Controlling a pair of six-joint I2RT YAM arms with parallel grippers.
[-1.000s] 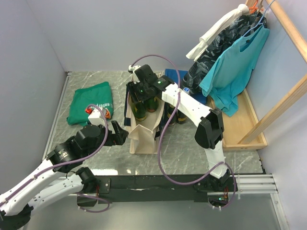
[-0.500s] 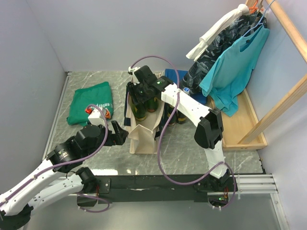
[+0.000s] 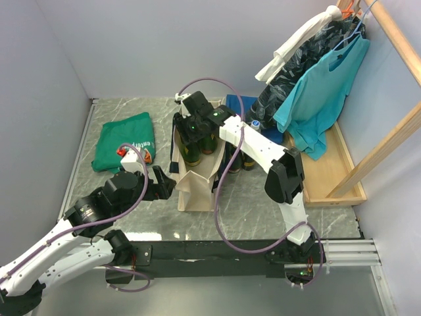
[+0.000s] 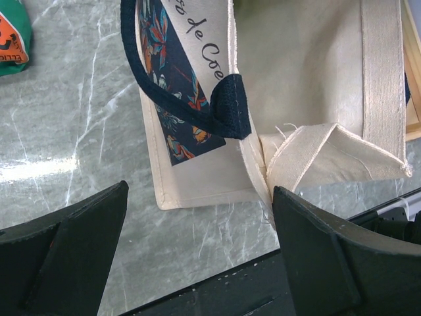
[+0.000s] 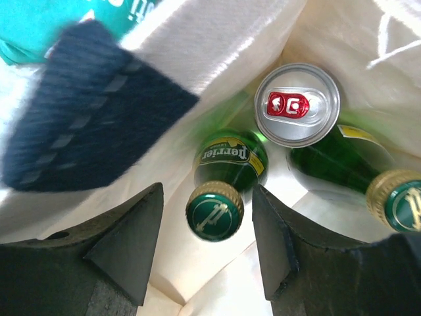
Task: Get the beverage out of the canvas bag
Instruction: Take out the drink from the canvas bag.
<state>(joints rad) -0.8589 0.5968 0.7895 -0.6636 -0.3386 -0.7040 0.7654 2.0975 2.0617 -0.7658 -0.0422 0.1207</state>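
The cream canvas bag [image 3: 197,184] with navy handles stands mid-table; its printed side [image 4: 191,99] and navy strap [image 4: 227,105] fill the left wrist view. Inside it are a green Perrier bottle [image 5: 227,164] with a green cap [image 5: 214,212], a second green bottle [image 5: 355,161] and a silver can with a red tab [image 5: 297,104]. My right gripper [image 5: 209,243] is open over the bag's mouth, its jaws either side of the Perrier cap without touching it. My left gripper [image 4: 200,263] is open and empty at the bag's near left corner.
A folded green T-shirt [image 3: 125,141] lies at the left. More bottles [image 3: 240,158] stand right of the bag by a blue cloth [image 3: 240,104]. Hanging clothes [image 3: 316,79] and a wooden rack [image 3: 342,164] stand at the right. Grey walls enclose the table.
My right gripper has lowered slightly over the bag's mouth. The left arm has not moved.
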